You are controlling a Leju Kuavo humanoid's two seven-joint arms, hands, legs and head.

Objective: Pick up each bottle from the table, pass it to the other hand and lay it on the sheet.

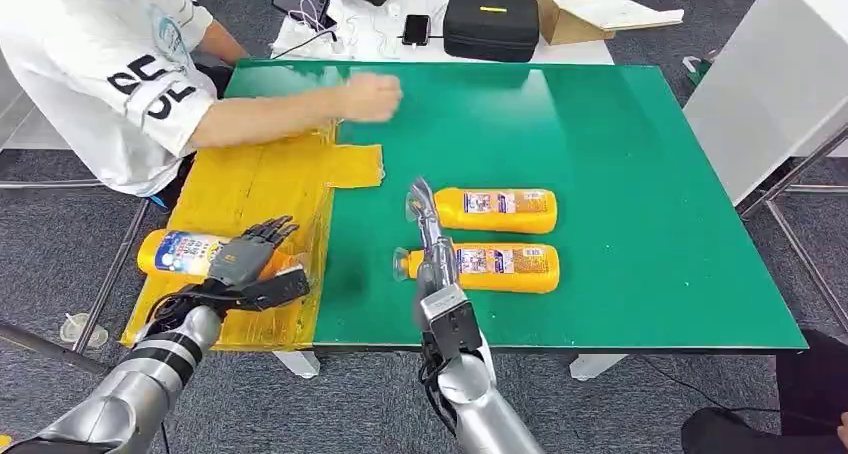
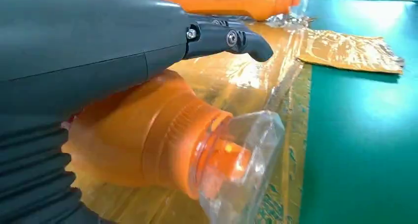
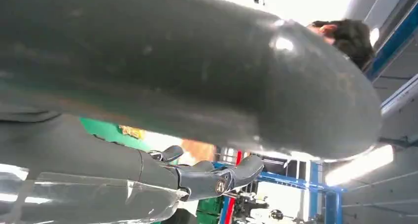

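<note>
Bottle on sheet (image 1: 180,252): orange, lying on its side on the yellow sheet (image 1: 250,189), clear cap toward the green bench (image 1: 640,224). Left hand (image 1: 250,264) rests over its cap end, fingers (image 1: 270,232) splayed out above the body; left wrist view shows the bottle tucked under the palm with one dark finger extended straight past it. Looks like contact, not a real grip, so I read this as the release stage.

Right hand (image 1: 430,239) is raised high, well clear of the two remaining bottles, far bottle (image 1: 495,210) and near bottle (image 1: 490,266). Whether its fingers are spread or closed I cannot tell; nothing visibly held.

Person's hand (image 1: 370,96) lies across the bench beyond the sheet.

Risks:
- bottle is round and sits near the sheet's bench-edge side; a dragging lift-off could roll it off.
- crinkled sheet may snag the fingers and shift.
- right hand could knock either cap sideways while closing in.
</note>
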